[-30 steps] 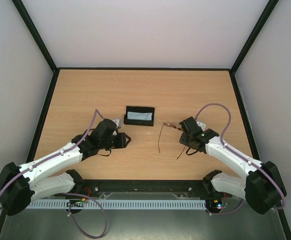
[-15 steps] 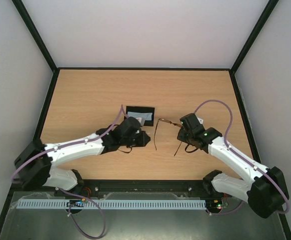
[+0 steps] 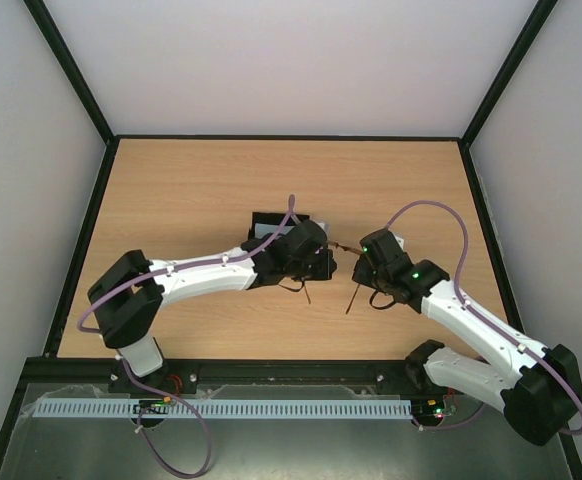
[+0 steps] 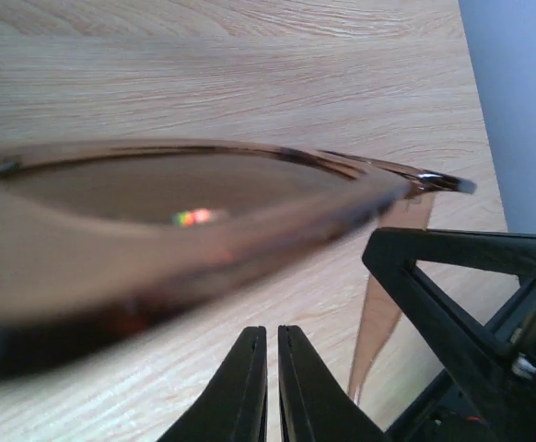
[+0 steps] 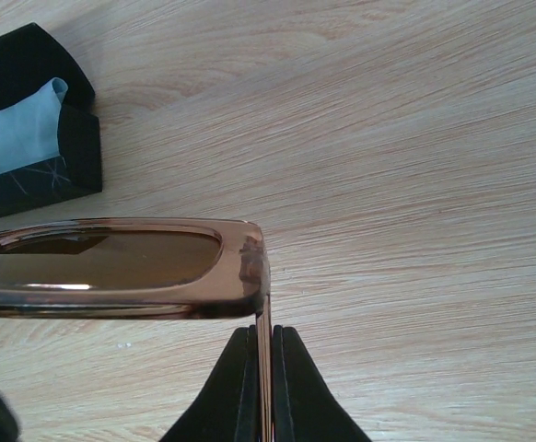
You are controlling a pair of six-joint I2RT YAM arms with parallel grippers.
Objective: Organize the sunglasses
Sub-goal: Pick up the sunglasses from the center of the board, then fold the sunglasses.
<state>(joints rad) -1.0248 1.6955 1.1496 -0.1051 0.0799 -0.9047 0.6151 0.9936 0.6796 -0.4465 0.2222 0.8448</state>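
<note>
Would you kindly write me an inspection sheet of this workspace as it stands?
Surface: wooden table, bare wood, no spills seen.
Job's things: sunglasses, temple arms unfolded, held between the two arms.
Clutter: black case, open, with the light blue cloth in it; nothing else seen.
Grippers: right gripper shut on one temple arm; left gripper shut, nothing between its fingers, just under the frame front.
Cables: purple cables loop above each arm.
Surroundings: pale walls with black frame edges.
</note>
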